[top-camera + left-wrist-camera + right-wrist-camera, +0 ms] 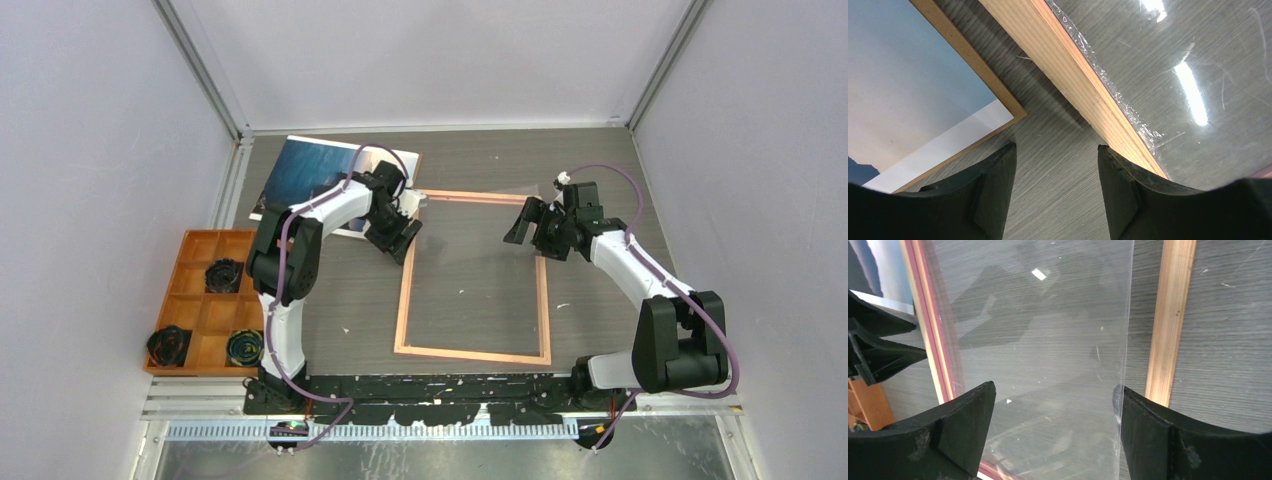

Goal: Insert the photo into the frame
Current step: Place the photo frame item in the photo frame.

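1. Top view: the photo [305, 170] is seen lying picture-up on a brown backing board [417, 160] at the far left of the table [480, 160], wholly outside the frame [470, 353]. The frame lies wood side up at the middle. The main step is therefore judged not yet done. The left hand [400, 238] hangs at the frame's far left corner, and the right hand [525, 222] hangs by its far right rail. Bare table is seen to the right of the frame. An orange tray [208, 312] stands well apart on the left.
2. Left wrist view: the left hand is spread wide and nothing is held. Bare table lies below it, between the board's corner and the frame's rail. A clear pane [1198, 125] is laid over that rail's inner edge, its film crinkled there.
3. Right wrist view: the right hand is also wide open. The pane's edge runs just beside one finger [1168, 440] and is not clamped. The pane stops short of the right rail, so whether it is seated cannot be told.
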